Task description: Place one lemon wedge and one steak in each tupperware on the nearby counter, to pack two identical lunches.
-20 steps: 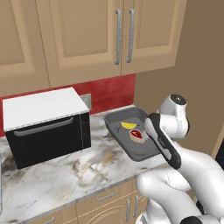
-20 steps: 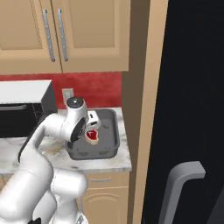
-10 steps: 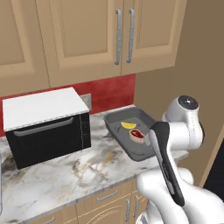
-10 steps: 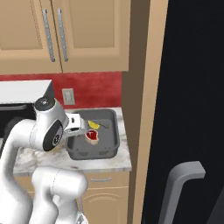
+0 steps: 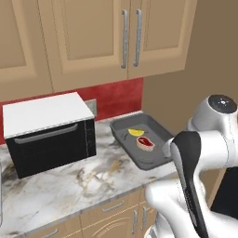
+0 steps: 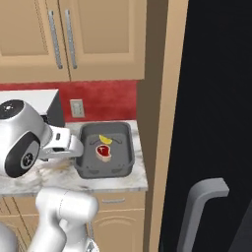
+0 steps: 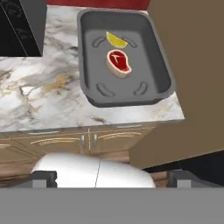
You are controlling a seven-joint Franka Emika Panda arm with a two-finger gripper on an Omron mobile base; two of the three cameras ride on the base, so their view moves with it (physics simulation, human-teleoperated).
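- Grey tray (image 5: 158,160) at the counter's (image 5: 69,186) right end, long axis front to back
- Steak (image 7: 119,62) and lemon wedge (image 7: 116,40) inside, wedge behind
- Gripper (image 7: 111,178) released, empty

The white arm (image 5: 195,162) is folded back, its gripper (image 7: 111,179) spread wide, empty.

Lemon wedge (image 7: 116,40) beside steak (image 7: 119,62) in tray (image 7: 157,65)

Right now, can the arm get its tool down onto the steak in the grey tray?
Probably yes. The steak lies uncovered in the open tray, with only the lemon wedge beside it and nothing above. The tool looks pulled back over the counter edge, jaws wide, so it must first move forward and down.
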